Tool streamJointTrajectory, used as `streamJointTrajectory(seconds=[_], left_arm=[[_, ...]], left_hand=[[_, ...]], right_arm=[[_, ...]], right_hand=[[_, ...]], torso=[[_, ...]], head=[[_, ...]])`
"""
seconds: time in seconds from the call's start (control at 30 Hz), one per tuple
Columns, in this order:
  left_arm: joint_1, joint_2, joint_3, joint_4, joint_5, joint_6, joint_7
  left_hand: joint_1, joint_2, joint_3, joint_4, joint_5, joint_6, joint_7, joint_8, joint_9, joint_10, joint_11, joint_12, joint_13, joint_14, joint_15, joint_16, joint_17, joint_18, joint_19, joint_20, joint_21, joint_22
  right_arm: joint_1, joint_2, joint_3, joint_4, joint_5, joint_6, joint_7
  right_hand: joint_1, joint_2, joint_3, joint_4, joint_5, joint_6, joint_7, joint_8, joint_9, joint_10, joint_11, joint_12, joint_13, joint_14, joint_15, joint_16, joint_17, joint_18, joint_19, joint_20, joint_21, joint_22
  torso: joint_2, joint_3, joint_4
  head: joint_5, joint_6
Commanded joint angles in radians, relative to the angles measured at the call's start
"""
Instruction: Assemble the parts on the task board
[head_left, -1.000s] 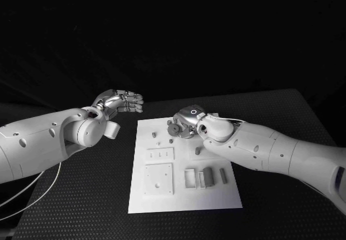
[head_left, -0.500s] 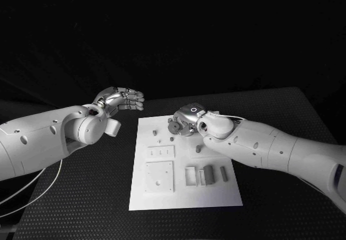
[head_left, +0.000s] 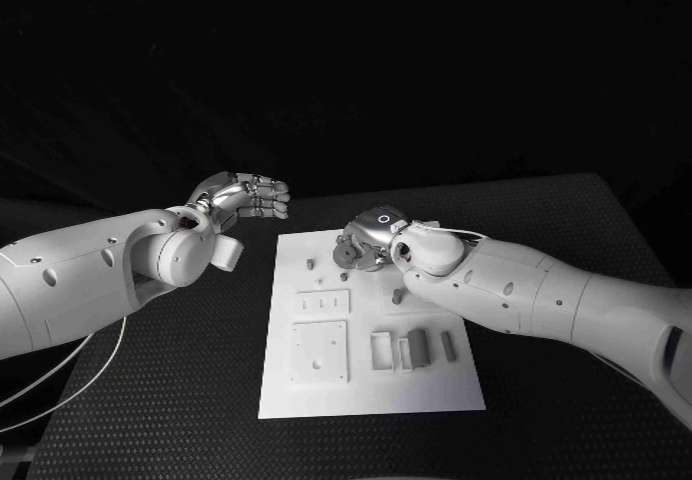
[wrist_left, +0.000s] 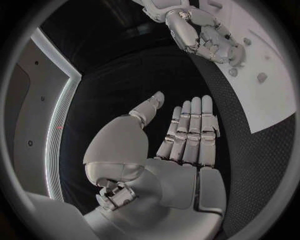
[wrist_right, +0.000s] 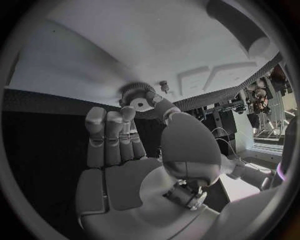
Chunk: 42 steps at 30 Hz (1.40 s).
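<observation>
The white task board (head_left: 368, 390) lies in the middle of the black table. My right hand (head_left: 369, 238) hovers over the board's far end and pinches a round grey toothed gear (head_left: 351, 256) between thumb and a fingertip. The right wrist view shows the same gear (wrist_right: 139, 95) with its pale centre at the tips of the right hand (wrist_right: 119, 150), close to the board (wrist_right: 125, 40). Left of the board's far corner, my left hand (head_left: 245, 196) is raised above the table. In the left wrist view the left hand (wrist_left: 187, 135) has straight fingers, thumb apart, holding nothing.
Small pegs (head_left: 307, 265) (head_left: 397, 297) stand on the board's far half. Grey blocks (head_left: 415, 348) sit in slots near the right edge, beside a square recessed plate (head_left: 317, 352). Black table (head_left: 159, 400) surrounds the board on all sides.
</observation>
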Motion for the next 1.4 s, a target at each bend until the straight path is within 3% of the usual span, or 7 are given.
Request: streamJointTrajectory(seconds=[0.03,0.3,0.7,0.93,1.4], left_arm=[[0.001,0.001,0.001,0.001,-0.002,-0.002,0.007],[0.001,0.002,0.001,0.002,-0.002,-0.001,0.006],[0.001,0.006,0.001,-0.001,-0.003,-0.001,0.006],[0.001,0.005,0.001,-0.002,-0.003,-0.002,0.004],[0.001,0.01,0.001,-0.005,-0.003,0.001,0.002]], left_hand=[[-0.008,-0.001,-0.006,0.001,0.0,-0.001,0.006,-0.004,-0.001,0.0,0.005,-0.006,-0.001,0.001,0.006,-0.006,0.001,0.021,0.004,0.002,-0.004,0.002],[-0.007,-0.001,-0.006,0.001,0.0,-0.001,0.006,-0.004,-0.001,0.0,0.005,-0.006,-0.001,0.001,0.006,-0.006,0.002,0.021,0.004,0.002,-0.005,0.002],[-0.007,-0.001,-0.006,0.001,0.0,-0.002,0.006,-0.004,-0.001,0.0,0.005,-0.006,-0.001,0.001,0.006,-0.007,0.002,0.021,0.004,0.002,-0.005,0.002],[-0.007,-0.001,-0.006,0.001,0.0,-0.002,0.006,-0.004,-0.001,0.0,0.005,-0.007,-0.001,0.001,0.006,-0.007,0.002,0.021,0.004,0.002,-0.005,0.002],[-0.008,-0.002,-0.006,0.001,0.0,-0.003,0.006,-0.004,-0.002,0.0,0.006,-0.007,-0.001,0.0,0.006,-0.008,0.003,0.021,0.004,0.002,-0.006,0.002]], right_arm=[[-0.001,0.001,-0.001,0.002,0.001,0.0,0.013],[-0.001,0.009,-0.001,0.003,-0.014,-0.012,-0.009],[-0.001,0.031,-0.001,-0.001,-0.032,-0.021,-0.025],[-0.001,0.038,-0.001,-0.004,-0.056,-0.035,-0.047],[-0.002,0.053,-0.003,-0.005,-0.079,-0.036,-0.065]], right_hand=[[0.006,0.022,-0.002,-0.018,-0.004,0.038,0.013,0.011,0.009,0.004,-0.009,0.005,-0.002,0.0,-0.01,0.005,0.001,0.102,-0.001,-0.007,0.006,0.02],[0.004,0.03,-0.006,-0.031,-0.004,0.042,0.011,0.013,0.011,0.006,-0.011,0.005,-0.004,0.002,-0.012,0.005,0.002,0.102,0.0,-0.006,0.008,0.02],[0.001,0.03,-0.007,-0.034,-0.004,0.042,0.011,0.012,0.011,0.007,-0.011,0.005,-0.005,0.003,-0.012,0.005,0.002,0.102,0.0,-0.006,0.008,0.019],[-0.002,0.025,-0.009,-0.037,-0.004,0.042,0.011,0.012,0.011,0.008,-0.012,0.005,-0.005,0.004,-0.012,0.006,0.002,0.102,0.001,-0.006,0.009,0.019],[-0.005,0.022,-0.01,-0.037,-0.003,0.042,0.011,0.012,0.011,0.009,-0.012,0.005,-0.006,0.005,-0.012,0.006,0.002,0.102,0.001,-0.006,0.01,0.019]], torso=[[0.0,0.0002,0.0618],[0.001,-0.0002,0.0608],[0.001,-0.0013,0.0628],[0.001,-0.0013,0.0608],[0.0,-0.0001,0.0613]], head=[[0.0,-0.001],[-0.001,-0.001],[-0.004,0.001],[-0.004,0.001],[-0.006,0.001]])
